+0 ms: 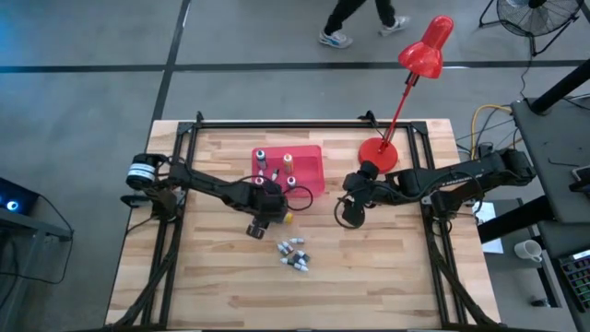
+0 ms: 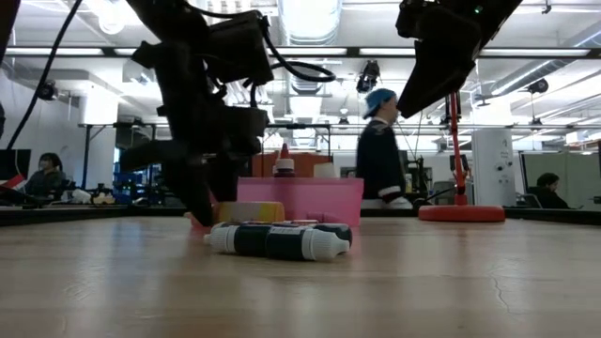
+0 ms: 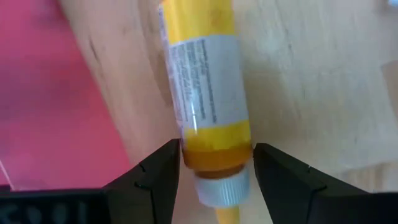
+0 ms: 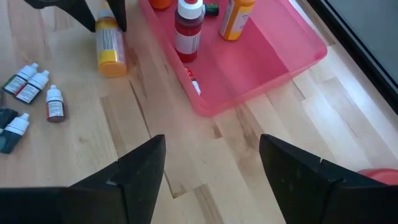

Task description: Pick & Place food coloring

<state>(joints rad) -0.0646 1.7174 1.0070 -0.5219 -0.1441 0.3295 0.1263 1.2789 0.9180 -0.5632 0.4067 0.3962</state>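
A yellow food coloring bottle (image 3: 208, 93) with a white label and white cap lies on its side on the wood just off the red tray's near edge (image 1: 287, 219) (image 4: 110, 46). My left gripper (image 3: 216, 163) (image 1: 275, 213) is down at the table, part open across the bottle's cap end. Several small dropper bottles (image 1: 295, 254) (image 2: 277, 239) lie in a loose heap nearer the front edge. Other bottles stand upright in the red tray (image 1: 313, 152) (image 4: 280, 56). My right gripper (image 4: 211, 155) (image 1: 348, 214) hovers open to the right of the tray, raised above the table (image 2: 441, 56). My left gripper straddles the yellow bottle at its orange shoulder (image 3: 214, 149), just above the white cap, one finger (image 3: 163, 171) on each side. The fingers lie across the bottle and come from above, slanting in from the table's left. The bottle lies flat with its body on the wood.
A red desk lamp stands with its base (image 1: 378, 152) (image 2: 460, 213) at the far right of the table, close to my right arm. Black frame rails (image 1: 277, 123) border the table. A person (image 2: 380, 155) stands in the room behind; another walks past the far edge (image 1: 355, 18).
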